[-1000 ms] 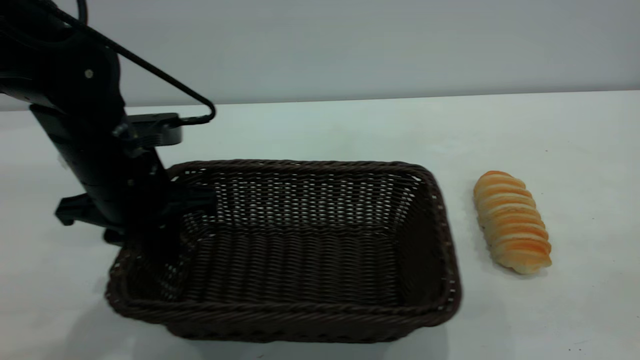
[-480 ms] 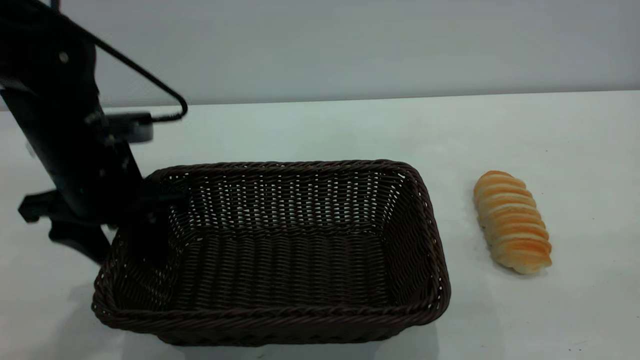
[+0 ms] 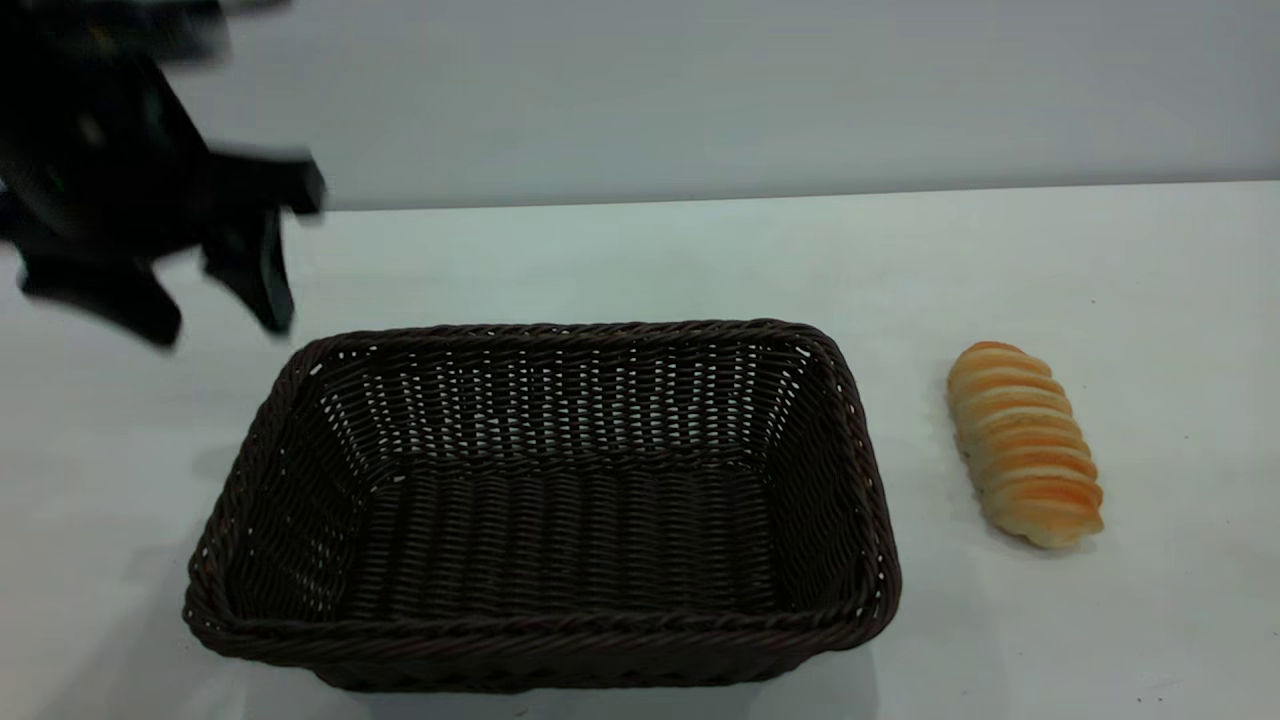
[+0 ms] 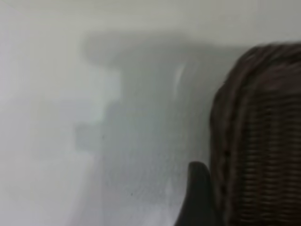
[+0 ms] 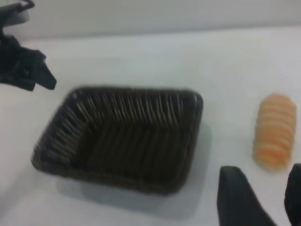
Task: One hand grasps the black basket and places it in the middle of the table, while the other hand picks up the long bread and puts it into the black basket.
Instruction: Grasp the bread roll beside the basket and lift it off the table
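The black basket [image 3: 540, 500] stands empty on the white table [image 3: 640, 260], left of centre; it also shows as the basket [image 5: 122, 136] and, close up, its rim [image 4: 258, 141]. The long bread [image 3: 1022, 443] lies on the table to the basket's right, apart from it, also seen as the bread [image 5: 275, 136]. My left gripper [image 3: 215, 320] hangs open in the air above and behind the basket's left end, holding nothing. My right gripper [image 5: 263, 172] is outside the exterior view; its fingers stand open above the table, near the bread.
A pale wall [image 3: 700, 90] rises behind the table's far edge. Bare tabletop lies between basket and bread, and to the right of the bread.
The left gripper dragged the basket slightly left, then let go of its left rim, opened, and rose up and away to the left. The bread has not moved.
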Motion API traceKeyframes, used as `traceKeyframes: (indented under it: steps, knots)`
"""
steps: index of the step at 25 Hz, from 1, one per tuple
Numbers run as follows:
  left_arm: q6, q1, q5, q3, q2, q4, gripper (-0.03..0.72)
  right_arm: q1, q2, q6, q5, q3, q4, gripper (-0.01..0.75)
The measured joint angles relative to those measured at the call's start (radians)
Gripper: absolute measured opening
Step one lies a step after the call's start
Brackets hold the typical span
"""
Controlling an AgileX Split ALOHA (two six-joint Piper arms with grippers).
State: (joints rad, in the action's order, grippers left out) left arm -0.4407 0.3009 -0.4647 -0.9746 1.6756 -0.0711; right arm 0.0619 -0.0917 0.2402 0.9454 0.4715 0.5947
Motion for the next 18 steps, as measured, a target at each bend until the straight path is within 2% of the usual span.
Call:
traceKeyframes:
  steps: [4,7,13,18]
  knots:
    - [0.039,0.000,0.004,0.000,-0.201,0.000,0.589,0.000,-0.089,0.106,-0.128,-0.038,0.077,0.239]
    - [0.052,0.000,0.015,0.000,-0.369,0.001,0.588,0.000,-0.252,0.236,-0.213,-0.079,0.188,0.253]
    - [0.083,0.000,0.008,0.001,-0.663,0.001,0.586,0.000,-0.628,0.736,-0.352,-0.084,0.636,0.362]
    - [0.103,0.000,-0.008,0.006,-0.845,0.013,0.586,0.000,-0.978,1.105,-0.407,-0.084,0.988,0.456]
